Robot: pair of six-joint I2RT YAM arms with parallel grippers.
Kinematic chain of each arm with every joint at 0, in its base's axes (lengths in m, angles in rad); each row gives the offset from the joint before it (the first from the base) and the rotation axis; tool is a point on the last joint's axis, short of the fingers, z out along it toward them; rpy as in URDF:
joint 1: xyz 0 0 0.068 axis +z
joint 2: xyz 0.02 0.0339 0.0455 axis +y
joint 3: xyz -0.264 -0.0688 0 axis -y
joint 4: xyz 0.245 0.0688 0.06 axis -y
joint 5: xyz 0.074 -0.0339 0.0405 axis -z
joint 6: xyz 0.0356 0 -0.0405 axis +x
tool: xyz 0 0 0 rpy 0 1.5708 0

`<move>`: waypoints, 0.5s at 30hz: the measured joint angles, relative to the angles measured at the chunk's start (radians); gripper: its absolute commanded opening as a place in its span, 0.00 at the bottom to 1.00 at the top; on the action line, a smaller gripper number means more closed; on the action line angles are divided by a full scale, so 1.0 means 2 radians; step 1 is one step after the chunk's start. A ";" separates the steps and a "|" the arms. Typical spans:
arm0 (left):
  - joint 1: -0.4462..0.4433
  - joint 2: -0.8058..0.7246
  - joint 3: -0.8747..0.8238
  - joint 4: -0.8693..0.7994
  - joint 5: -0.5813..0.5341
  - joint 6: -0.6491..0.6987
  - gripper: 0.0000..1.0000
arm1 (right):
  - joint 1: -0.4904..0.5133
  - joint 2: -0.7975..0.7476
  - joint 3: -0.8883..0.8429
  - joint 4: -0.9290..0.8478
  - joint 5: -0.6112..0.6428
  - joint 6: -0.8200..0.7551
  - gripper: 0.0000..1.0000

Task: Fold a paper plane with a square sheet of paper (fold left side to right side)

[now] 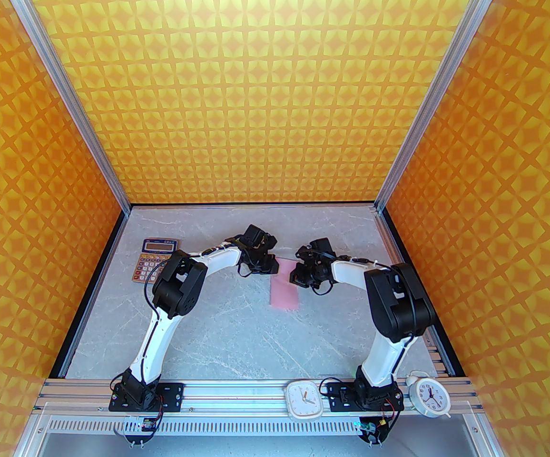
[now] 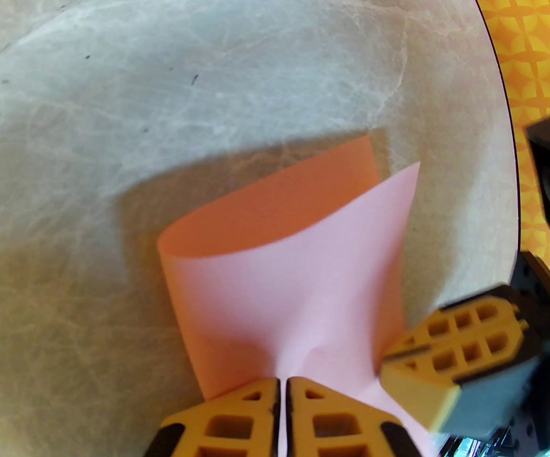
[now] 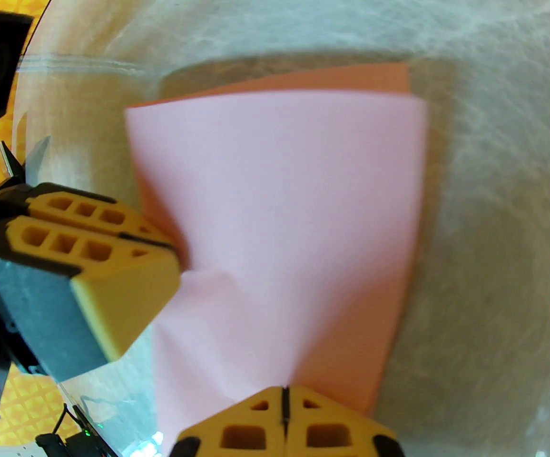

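While this flimsy square sheet of paper (image 2: 294, 274) is bowing, my left gripper (image 2: 282, 393) and right gripper (image 3: 284, 402) are clamping its edge.

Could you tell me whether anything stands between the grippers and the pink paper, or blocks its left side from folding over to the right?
Nothing visible does. The left gripper and right gripper are each shut on the paper, already doubled over on the table. The calculator lies well off to the left.
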State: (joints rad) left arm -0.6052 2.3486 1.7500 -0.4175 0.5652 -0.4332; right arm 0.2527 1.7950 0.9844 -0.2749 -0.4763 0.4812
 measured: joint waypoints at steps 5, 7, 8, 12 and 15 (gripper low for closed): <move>0.000 -0.001 -0.010 0.014 0.003 0.000 0.10 | 0.033 -0.046 -0.008 0.016 0.013 0.057 0.00; 0.001 -0.002 -0.013 0.017 0.004 0.000 0.11 | 0.045 -0.057 -0.020 0.030 0.015 0.082 0.00; 0.001 -0.002 -0.014 0.020 0.005 0.000 0.11 | 0.052 -0.060 -0.027 0.036 0.016 0.096 0.00; 0.001 -0.005 -0.020 0.027 0.005 -0.001 0.11 | 0.080 -0.063 -0.043 0.049 0.021 0.139 0.00; 0.001 -0.006 -0.025 0.034 0.006 -0.002 0.11 | 0.099 -0.063 -0.046 0.064 0.021 0.167 0.00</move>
State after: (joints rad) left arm -0.6037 2.3356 1.7000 -0.3496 0.5762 -0.4370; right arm 0.4515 1.6695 0.8925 -0.1471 -0.4351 0.8154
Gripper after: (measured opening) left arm 0.108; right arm 0.030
